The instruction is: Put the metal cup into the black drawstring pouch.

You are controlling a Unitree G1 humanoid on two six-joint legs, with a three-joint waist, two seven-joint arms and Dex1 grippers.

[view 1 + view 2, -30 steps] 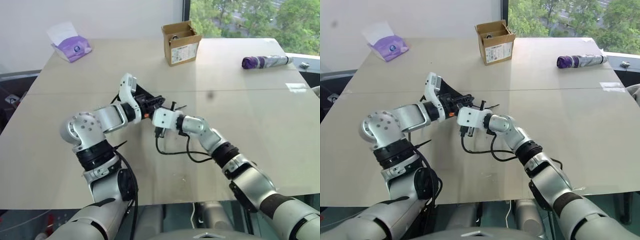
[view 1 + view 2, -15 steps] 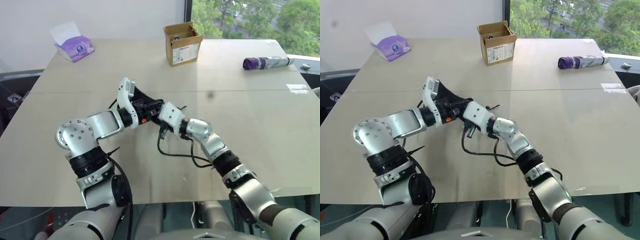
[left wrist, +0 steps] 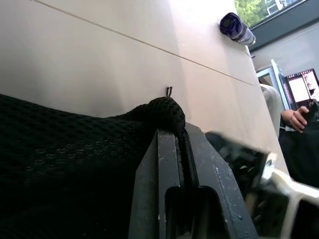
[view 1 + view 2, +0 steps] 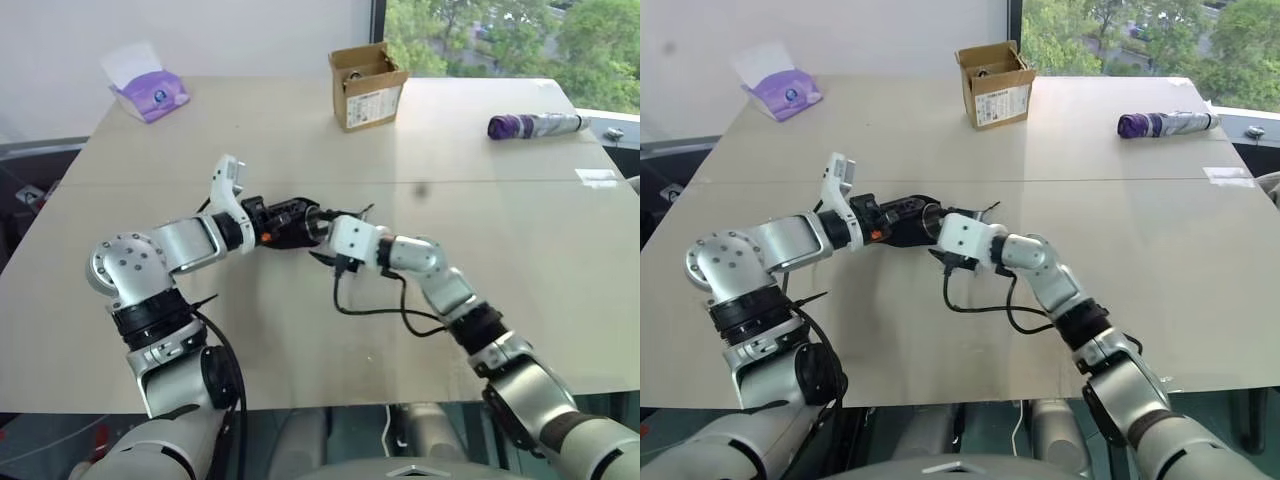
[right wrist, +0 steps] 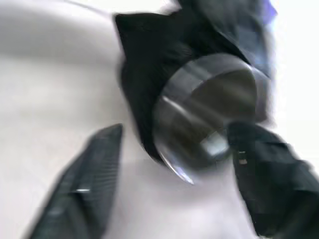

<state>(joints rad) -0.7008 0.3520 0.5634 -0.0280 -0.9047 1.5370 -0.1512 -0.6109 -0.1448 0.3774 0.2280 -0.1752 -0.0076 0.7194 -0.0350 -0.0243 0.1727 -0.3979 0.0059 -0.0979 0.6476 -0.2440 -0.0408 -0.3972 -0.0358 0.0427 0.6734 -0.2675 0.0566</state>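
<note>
Black drawstring pouch (image 4: 285, 222) clamped by left gripper (image 3: 180, 149), metal cup (image 5: 212, 117) partly inside, right gripper (image 5: 174, 184) spread apart, cardboard box (image 4: 366, 85) label unreadable.

Metal cup (image 5: 212, 112) glossy, smooth; black drawstring pouch (image 3: 75, 164) matt mesh cloth

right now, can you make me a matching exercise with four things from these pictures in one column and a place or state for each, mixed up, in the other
Things:
1. metal cup
2. left pincer
3. cardboard box
4. folded umbrella

Places or states:
A. lying at the table's far right edge
B. partly inside the black drawstring pouch, its end still sticking out
C. shut on the pouch fabric
D. standing open at the far middle of the table

Pairs: 1-B, 2-C, 3-D, 4-A
</note>
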